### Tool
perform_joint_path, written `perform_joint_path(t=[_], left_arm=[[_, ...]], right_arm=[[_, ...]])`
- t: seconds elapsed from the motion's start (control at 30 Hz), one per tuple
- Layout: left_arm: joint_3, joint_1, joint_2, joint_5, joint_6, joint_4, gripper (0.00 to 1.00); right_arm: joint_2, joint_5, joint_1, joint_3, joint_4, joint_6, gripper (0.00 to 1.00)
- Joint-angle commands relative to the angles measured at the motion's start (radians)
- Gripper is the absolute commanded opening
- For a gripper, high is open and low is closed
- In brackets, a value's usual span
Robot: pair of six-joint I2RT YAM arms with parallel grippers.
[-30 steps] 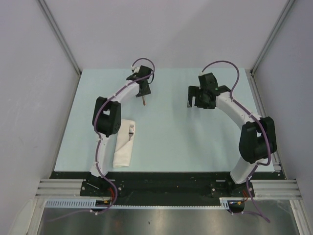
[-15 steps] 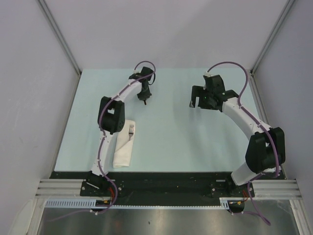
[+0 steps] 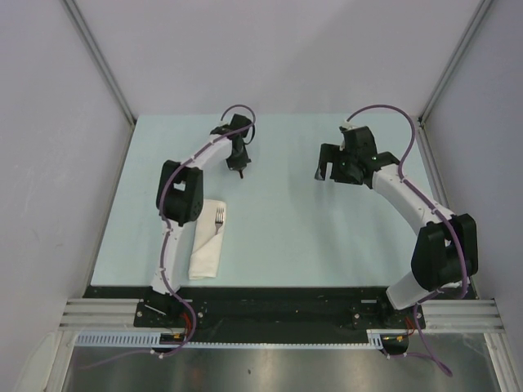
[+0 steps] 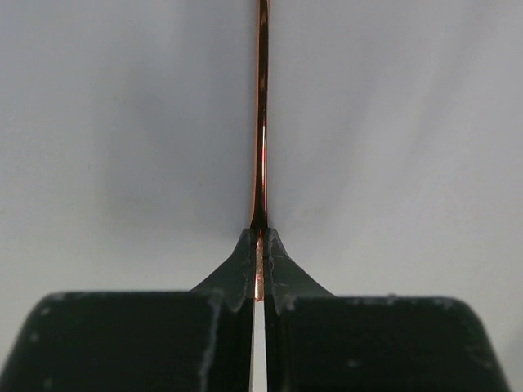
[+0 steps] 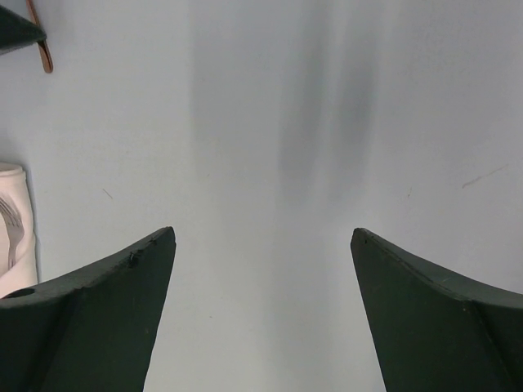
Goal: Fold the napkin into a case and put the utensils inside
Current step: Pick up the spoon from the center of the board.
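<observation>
Napkin folded into narrow case [image 3: 207, 245], lying near-left on table [image 3: 310, 245], beside the left arm. 1 fork [image 3: 219, 219] lies on the case's far end. Spoon [image 4: 260, 122] is seen edge-on as a thin copper strip, well apart from the case. Left gripper [image 4: 259, 245] has its 2 fingers clamped together on it, above the far-left table. Right gripper [image 5: 261, 233] has jaws wide apart, holding nothing, over the far-right table.
</observation>
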Motion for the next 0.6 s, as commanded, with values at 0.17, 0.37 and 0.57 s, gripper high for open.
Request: perform_joint_path(t=[0.17,0.37,0.57], left_arm=[[-0.615,-0.115,-0.337,0.088,-0.036,0.041,0.0],[-0.88,-0.275,-0.531,0.155,-0.1,0.129,0.0],[-0.916,-0.306,-0.641,0.084,-0.05,0.126,0.34]], right_arm=[[0.034,-0.022,0.072,-0.021,0.076,0.046,0.94],[0.07,-0.028,0.121,-0.03,0.102,0.06,0.94],[0.07,-0.025,0.136,-0.058,0.112,0.063,0.94]])
